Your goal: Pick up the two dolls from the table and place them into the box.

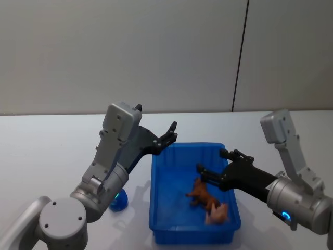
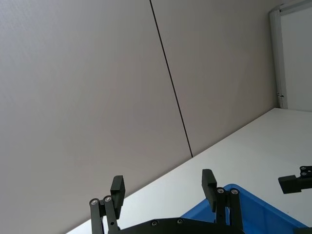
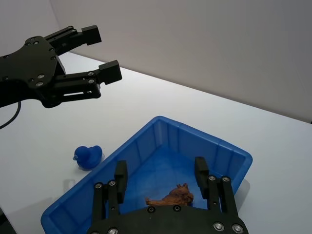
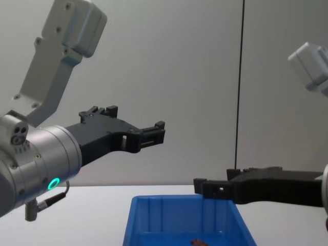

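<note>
Three dolls: brown doll and pink doll lie in the one box, lower centre; blue doll on the desk at its left. Left gripper and right gripper hang above, fingers spread, empty.

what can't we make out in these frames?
- Blue doll: head view, left arm covers part of it.
- Reddish-brown doll: right wrist view, right gripper body hides its lower part; chest view, bottom edge leaves a sliver.
- Box: chest view, floor cut off by bottom edge.
- Pink doll: head view, too small to tell its pose.
</note>
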`<state>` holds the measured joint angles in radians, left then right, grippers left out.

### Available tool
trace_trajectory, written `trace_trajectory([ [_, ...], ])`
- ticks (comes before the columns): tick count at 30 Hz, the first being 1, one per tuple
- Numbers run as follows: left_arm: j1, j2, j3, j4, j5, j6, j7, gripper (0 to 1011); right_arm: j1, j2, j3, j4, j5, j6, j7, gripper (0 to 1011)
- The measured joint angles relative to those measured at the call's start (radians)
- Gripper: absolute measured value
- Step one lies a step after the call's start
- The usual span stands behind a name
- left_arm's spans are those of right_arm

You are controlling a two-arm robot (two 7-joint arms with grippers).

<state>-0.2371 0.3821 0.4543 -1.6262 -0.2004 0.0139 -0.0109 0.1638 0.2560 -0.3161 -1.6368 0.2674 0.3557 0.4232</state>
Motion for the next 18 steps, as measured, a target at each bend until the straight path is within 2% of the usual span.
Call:
trace_trajectory([
  [7,0.0,0.0,0.0,0.0,0.0,0.0,0.0,1001,-0.002,0.003,0.0,0.001,-0.002,-0.017,-0.014,1000],
  [15,0.0,0.0,0.0,0.0,0.0,0.0,0.0,1001,-0.032,0.038,0.021,-0.023,0.024,-0.062,-0.032,1001],
  [18,0.0,0.0,0.0,0.0,0.0,0.0,0.0,1001,-0.056,0.066,0.037,-0.039,0.049,-0.086,-0.036,1001],
])
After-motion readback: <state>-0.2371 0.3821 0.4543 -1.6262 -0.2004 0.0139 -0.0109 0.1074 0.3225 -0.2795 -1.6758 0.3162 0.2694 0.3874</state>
